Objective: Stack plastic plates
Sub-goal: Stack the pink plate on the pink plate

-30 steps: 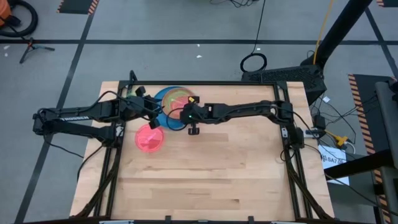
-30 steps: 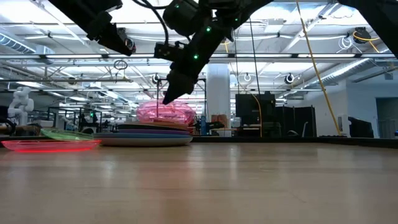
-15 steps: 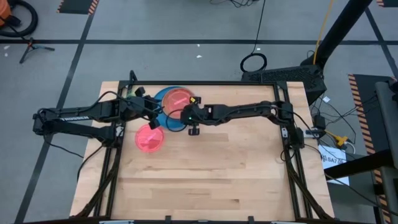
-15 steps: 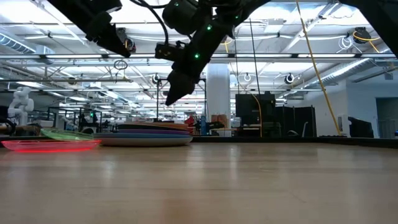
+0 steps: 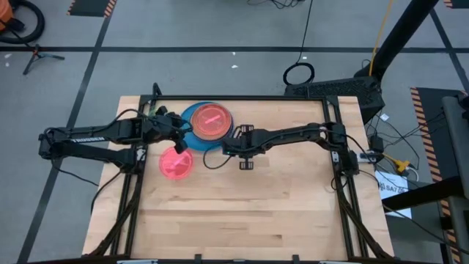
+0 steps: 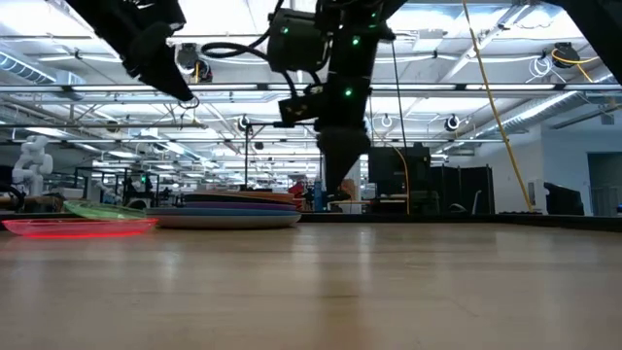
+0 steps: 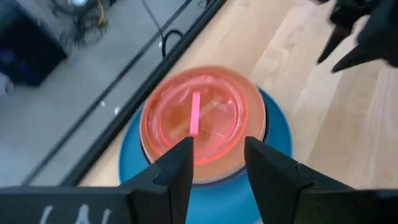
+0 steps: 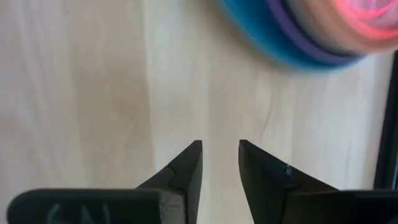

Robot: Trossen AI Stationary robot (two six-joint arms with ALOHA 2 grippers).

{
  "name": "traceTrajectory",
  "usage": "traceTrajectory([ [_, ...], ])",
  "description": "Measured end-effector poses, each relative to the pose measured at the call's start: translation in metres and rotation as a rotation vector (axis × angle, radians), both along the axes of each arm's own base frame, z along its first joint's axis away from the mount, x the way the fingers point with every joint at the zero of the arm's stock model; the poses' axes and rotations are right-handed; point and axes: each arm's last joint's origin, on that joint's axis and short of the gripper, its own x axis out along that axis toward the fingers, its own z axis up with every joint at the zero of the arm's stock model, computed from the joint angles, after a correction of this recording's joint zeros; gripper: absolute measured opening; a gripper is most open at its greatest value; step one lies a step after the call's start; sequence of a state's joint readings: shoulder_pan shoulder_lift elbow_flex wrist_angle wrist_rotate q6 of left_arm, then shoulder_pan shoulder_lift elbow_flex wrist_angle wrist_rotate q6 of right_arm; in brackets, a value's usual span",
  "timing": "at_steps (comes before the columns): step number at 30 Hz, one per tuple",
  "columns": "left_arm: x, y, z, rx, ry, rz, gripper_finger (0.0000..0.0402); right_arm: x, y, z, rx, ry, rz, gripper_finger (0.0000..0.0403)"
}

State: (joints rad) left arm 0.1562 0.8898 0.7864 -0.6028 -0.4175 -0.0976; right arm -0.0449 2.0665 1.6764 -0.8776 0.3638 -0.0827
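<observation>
Since a second ago your right gripper (image 5: 226,147) has let go of the pink plate (image 5: 210,121) and pulled back off the stack (image 5: 192,141) toward the middle of the table (image 5: 293,213); that plate now lies flat on top, where it was tilted before. Take the stack as your landmark: a large blue plate (image 7: 278,134) at the bottom, purple and tan rims showing above it, the pink one capping it.

Your left gripper (image 7: 216,163) hangs over the stack's near edge, jaws parted and empty. The right gripper's jaws stand slightly apart over bare wood just beside the stack, holding nothing.

2 small plates remain off the stack, on its left-arm side: a pink one (image 5: 176,163) and a green one (image 6: 107,208) (seen best from the low camera, partly behind the pink).

For the next pick, probably the loose pink plate: come in low at its rim, pinch the edge, lift level, and center it over the stack before releasing.
</observation>
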Motion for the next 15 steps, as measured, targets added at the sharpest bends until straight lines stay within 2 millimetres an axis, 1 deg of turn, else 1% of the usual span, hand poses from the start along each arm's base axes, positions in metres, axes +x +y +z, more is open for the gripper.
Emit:
traceTrajectory([
  [3,-0.004,-0.001,-0.004,-0.071,0.012,0.058,0.0149,-0.007,0.006,0.004,-0.003,0.016,0.010,0.0092],
  [6,-0.010,-0.006,-0.011,-0.152,0.050,0.114,0.0149,-0.019,0.007,0.011,-0.033,-0.007,0.017,0.0088],
  [8,-0.014,-0.012,-0.015,-0.207,0.082,0.148,0.0149,-0.031,0.006,0.016,-0.062,-0.037,0.008,0.0086],
  [10,-0.017,-0.019,-0.018,-0.256,0.101,0.169,0.0149,-0.043,0.004,0.023,-0.100,-0.094,0.001,0.0083],
  [13,-0.020,-0.030,-0.020,-0.334,0.098,0.182,0.0149,-0.058,0.001,0.033,-0.132,-0.244,0.017,0.0080],
  [15,-0.019,-0.037,-0.021,-0.398,0.089,0.157,0.0149,-0.068,0.000,0.039,-0.153,-0.340,0.042,0.0079],
])
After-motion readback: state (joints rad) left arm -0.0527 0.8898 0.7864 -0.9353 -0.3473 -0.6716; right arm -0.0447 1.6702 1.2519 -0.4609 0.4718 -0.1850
